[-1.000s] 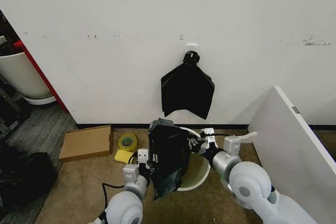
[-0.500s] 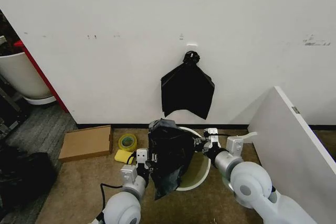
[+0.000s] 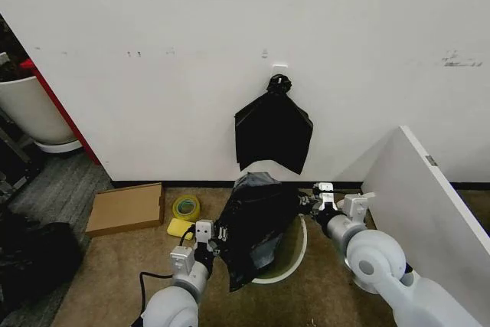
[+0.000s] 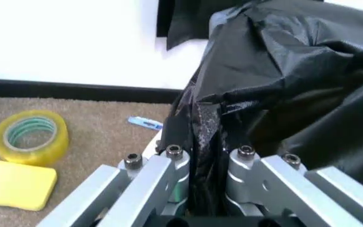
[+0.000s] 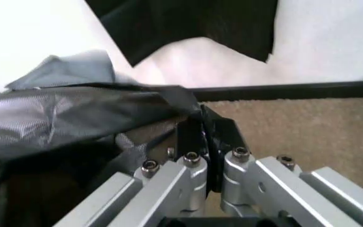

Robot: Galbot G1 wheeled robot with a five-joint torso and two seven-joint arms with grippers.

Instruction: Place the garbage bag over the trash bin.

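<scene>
The garbage bag [image 3: 256, 223], glossy crinkled black plastic, is stretched between both grippers above the trash bin [image 3: 300, 254], whose white rim and greenish inside show beside and under it. My left gripper [image 3: 217, 237] is shut on the bag's left edge; the left wrist view shows the garbage bag [image 4: 282, 80] pinched between the fingers [image 4: 168, 163]. At the bin's right side my right gripper [image 3: 310, 203] is shut on the bag's other edge, and the right wrist view has the garbage bag [image 5: 68, 123] pulled taut from its fingers [image 5: 191, 165]. Most of the bin is hidden by the bag.
A flat black bundle of bags [image 3: 273, 132] hangs on the wall behind. A yellow tape roll [image 3: 185, 207], yellow sponge [image 3: 181, 228] and cardboard box [image 3: 126, 208] lie left on the carpet. A white panel [image 3: 429, 212] leans at right; a large white tub [image 3: 34, 112] stands far left.
The right gripper has moved right and away, pulling the bag's edge wider across the bin. The left gripper has barely moved, and the bag is now spread out.
</scene>
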